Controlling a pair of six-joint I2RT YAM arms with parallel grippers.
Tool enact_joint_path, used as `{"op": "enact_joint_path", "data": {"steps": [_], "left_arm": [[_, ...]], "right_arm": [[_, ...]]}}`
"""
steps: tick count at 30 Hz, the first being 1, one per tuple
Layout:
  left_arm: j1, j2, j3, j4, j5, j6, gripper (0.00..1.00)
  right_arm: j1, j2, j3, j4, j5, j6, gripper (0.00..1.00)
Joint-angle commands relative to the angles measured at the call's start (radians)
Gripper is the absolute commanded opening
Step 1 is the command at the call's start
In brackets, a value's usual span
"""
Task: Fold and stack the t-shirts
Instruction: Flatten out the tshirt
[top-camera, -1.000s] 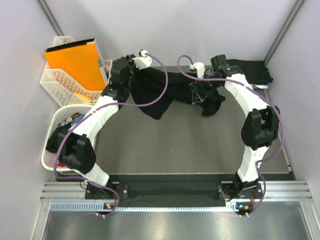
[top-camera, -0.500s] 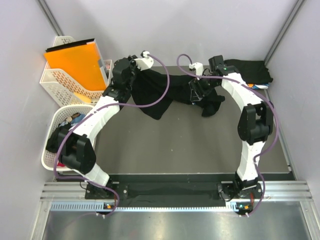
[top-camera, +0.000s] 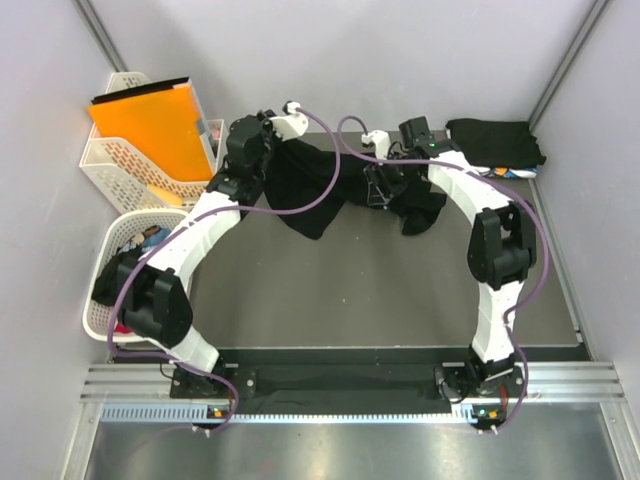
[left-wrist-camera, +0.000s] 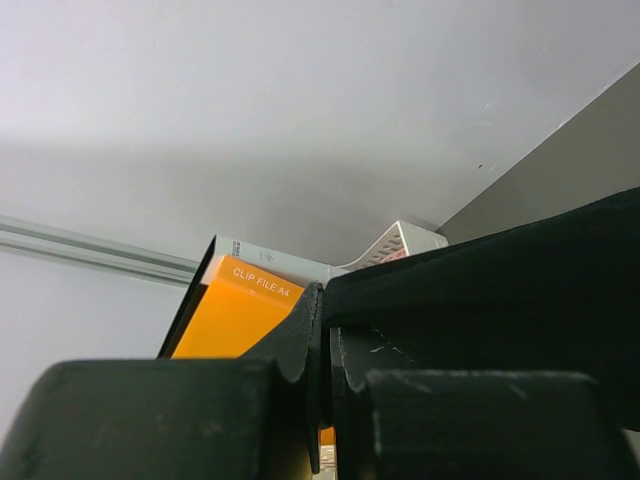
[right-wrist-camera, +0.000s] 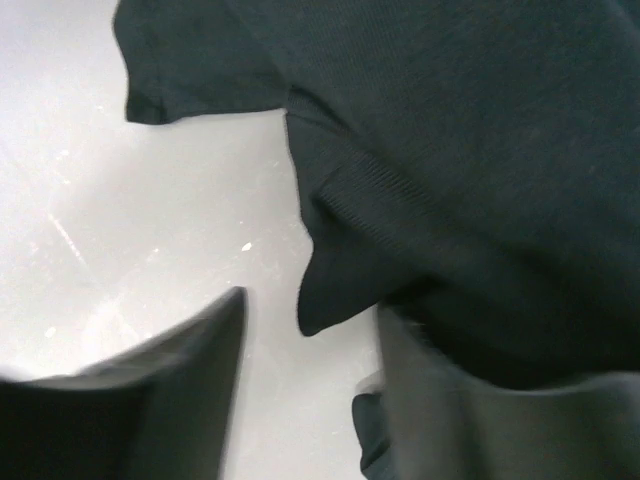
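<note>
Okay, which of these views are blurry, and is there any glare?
Top external: sharp and even, but the black t-shirt shows little fold detail. Left wrist: left claw soft, orange folder label crisp. Right wrist: right claw blurred, shirt ribbing sharp, pale sheen on the table.

You had the bare dark mat (top-camera: 380, 290) across the near half for passing. The draped black t-shirt (top-camera: 305, 190) barred the rear, white baskets (top-camera: 110, 160) crowded the left, a folded black stack (top-camera: 495, 140) the right corner.
</note>
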Motion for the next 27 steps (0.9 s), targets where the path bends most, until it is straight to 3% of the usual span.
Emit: {"op": "enact_joint_path", "data": {"steps": [1,2,3,5,9,14,18,23,27], "left_arm": [[-0.002,-0.001,0.063,0.059,-0.018,0.009,0.0],[-0.002,0.004,0.064,0.059,-0.017,0.011,0.0],[-0.002,0.005,0.066,0.062,-0.017,0.009,0.0],[-0.002,0.01,0.072,0.062,-0.017,0.009,0.0],[-0.002,0.013,0.072,0.065,-0.012,0.014,0.0],[0.001,0.01,0.041,0.086,-0.014,0.042,0.0],[0.015,0.016,0.041,0.091,-0.024,0.031,0.0],[0.019,0.017,0.038,0.089,-0.023,0.02,0.0],[0.019,0.017,0.037,0.091,-0.02,0.009,0.0]], "right_arm": [[0.015,-0.002,-0.02,0.073,0.018,0.023,0.36],[0.015,0.003,-0.02,0.074,0.029,0.025,0.28],[0.013,0.004,-0.02,0.079,0.038,0.028,0.12],[0.015,0.003,-0.013,0.084,0.078,0.026,0.0],[0.015,-0.014,0.026,0.041,0.146,-0.018,0.0],[0.023,-0.025,0.215,-0.183,0.319,-0.278,0.0],[0.021,-0.092,0.264,-0.349,0.487,-0.496,0.0],[0.01,-0.268,0.158,-0.268,0.719,-0.679,0.0],[-0.003,-0.356,0.058,-0.037,0.836,-0.797,0.0]]}}
